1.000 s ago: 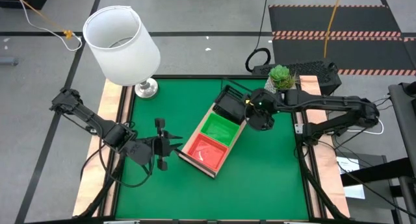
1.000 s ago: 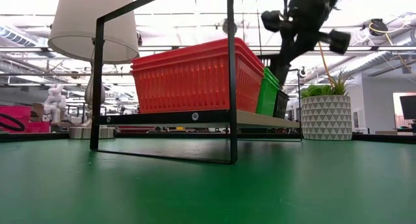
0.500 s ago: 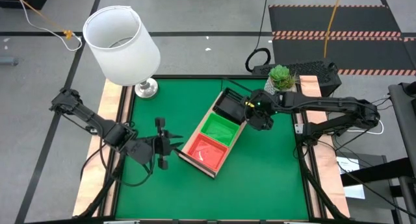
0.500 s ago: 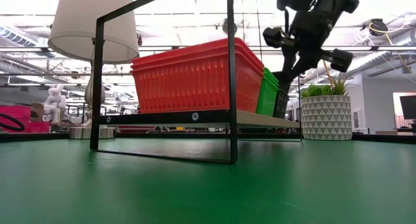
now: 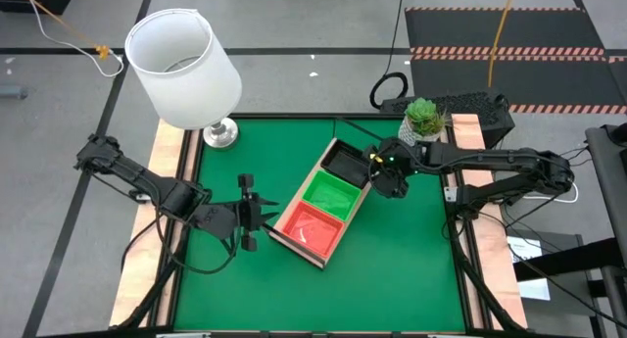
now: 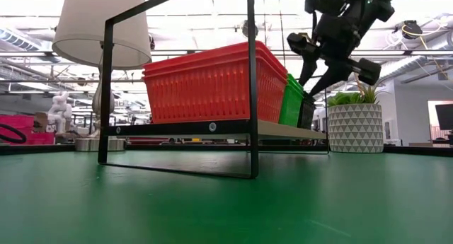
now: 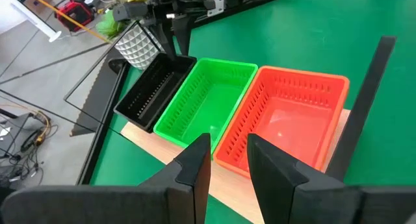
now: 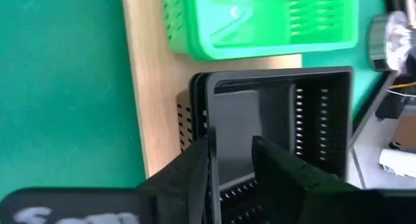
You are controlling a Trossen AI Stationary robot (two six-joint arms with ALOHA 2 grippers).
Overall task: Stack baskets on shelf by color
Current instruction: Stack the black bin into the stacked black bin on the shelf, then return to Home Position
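Three colours of baskets sit in a row on the shelf (image 5: 277,236), which lies slantwise on the green mat (image 5: 411,269); the orange-red stack (image 5: 310,227) is at the end nearest the camera side of the table, the green stack (image 5: 332,194) in the middle, the black stack (image 5: 347,162) at the far end near the potted plant (image 5: 423,116). From table height the orange-red baskets show as several nested together, with the green and black ones behind them.

Over the outer edge of the black stack is the right gripper (image 8: 232,152); its wrist view shows its two fingers (image 8: 195,169) a small gap apart, straddling the rim of the top black basket (image 8: 286,110); whether they pinch that rim or stand just clear of it cannot be told.

Beside the orange-red end of the shelf, high over the mat and apart from the baskets, waits the left gripper (image 7: 229,152); its fingers are a narrow gap apart with nothing between them.

A white lamp (image 5: 183,66) stands at the far left corner of the mat.
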